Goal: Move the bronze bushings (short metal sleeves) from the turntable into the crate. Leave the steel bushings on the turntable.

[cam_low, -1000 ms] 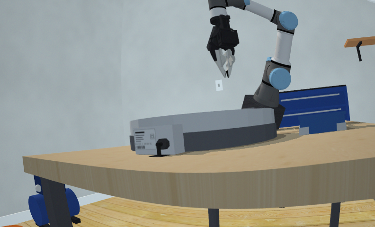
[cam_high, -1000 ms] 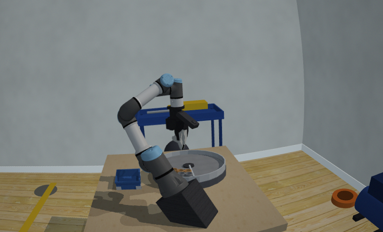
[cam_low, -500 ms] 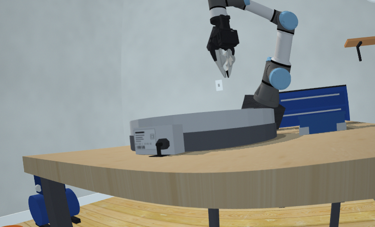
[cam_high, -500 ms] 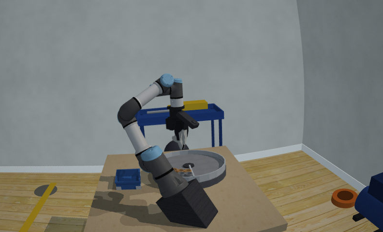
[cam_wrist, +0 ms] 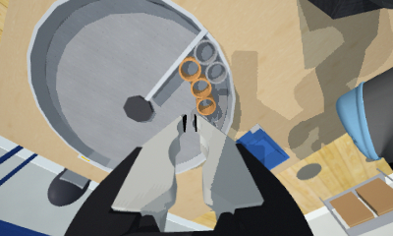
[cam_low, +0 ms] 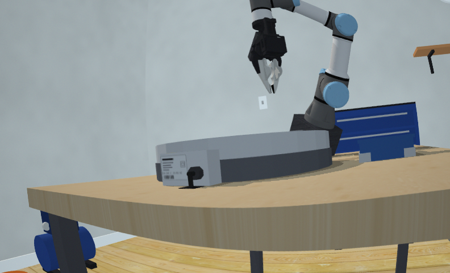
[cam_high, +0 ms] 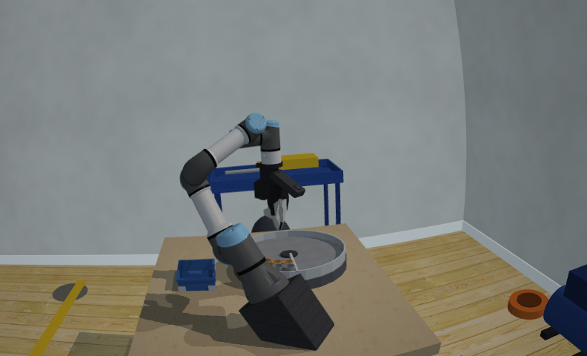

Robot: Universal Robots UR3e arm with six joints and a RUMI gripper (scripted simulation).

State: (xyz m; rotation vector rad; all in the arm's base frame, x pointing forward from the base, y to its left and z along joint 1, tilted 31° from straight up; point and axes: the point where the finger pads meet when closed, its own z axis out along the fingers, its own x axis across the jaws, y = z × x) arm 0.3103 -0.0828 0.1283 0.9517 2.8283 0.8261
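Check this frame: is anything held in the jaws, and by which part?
Nothing is held. The gripper is shut on nothing, high above the turntable.

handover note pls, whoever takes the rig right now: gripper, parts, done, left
Gripper: shut, holding nothing, hanging high above the turntable.
Parts: three bronze bushings and two steel bushings clustered by the turntable's rim, beside the divider bar.
Crate: on the table next to the turntable; no bushing visible in it.
Done: nothing moved yet.
Left: open, descend, carry all three bronze to the crate; leave the steel.
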